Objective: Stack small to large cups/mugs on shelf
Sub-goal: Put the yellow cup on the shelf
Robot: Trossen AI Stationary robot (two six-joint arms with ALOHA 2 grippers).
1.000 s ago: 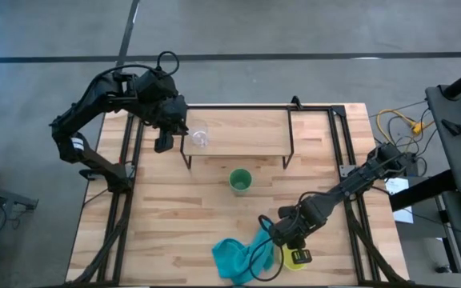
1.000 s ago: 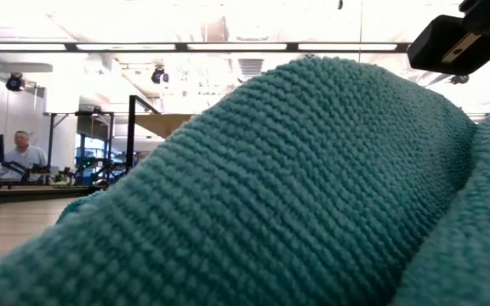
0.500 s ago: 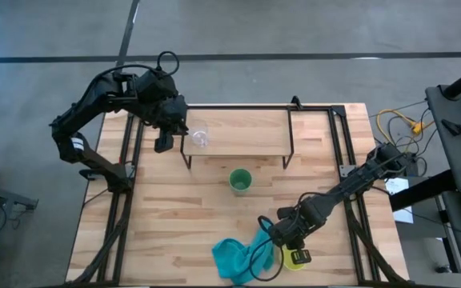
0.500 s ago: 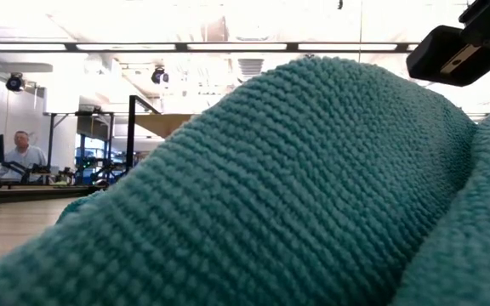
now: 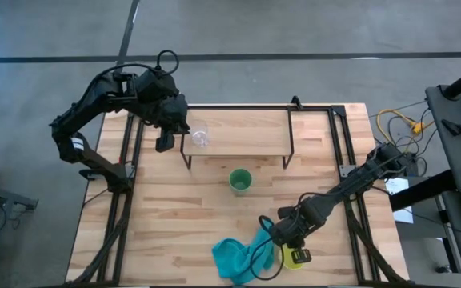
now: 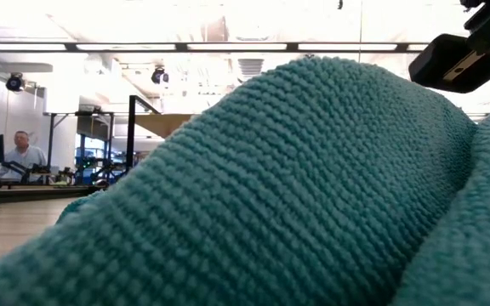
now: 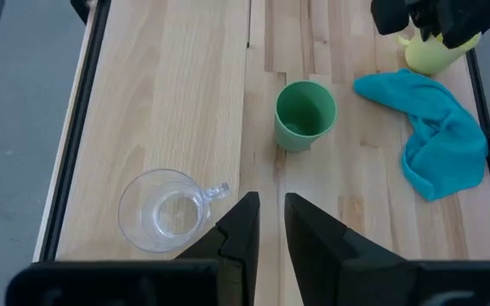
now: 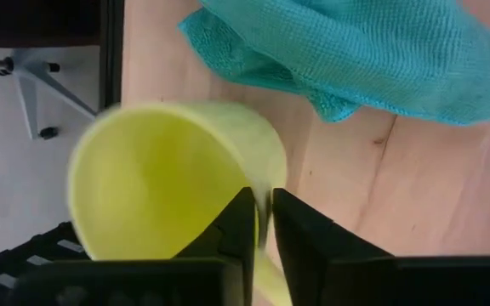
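Observation:
The small clear glass cup (image 5: 200,138) stands upright on the left end of the shelf (image 5: 246,128); it also shows in the left wrist view (image 7: 164,210). My left gripper (image 5: 164,142) is shut and empty just left of the glass cup (image 7: 270,208). The green cup (image 5: 240,181) stands upright on the table in front of the shelf (image 7: 304,115). My right gripper (image 5: 286,246) is shut on the yellow mug (image 5: 292,257) at the table's near right, beside the teal cloth (image 5: 232,258). My right gripper pinches the yellow mug's rim (image 8: 266,191), one finger inside the mug and one outside. The fingers come from above, slanting. The mug's open mouth (image 8: 160,187) faces the wrist camera. Whether the mug's base is on the table I cannot tell.
The teal cloth (image 8: 356,51) fills most of the low view (image 6: 296,187) and lies crumpled by the near edge, left of the mug. Black frame rails (image 5: 338,152) run along the table's sides. Cables (image 5: 398,124) lie off the right edge.
My right gripper has shifted slightly downward, still shut on the yellow mug.

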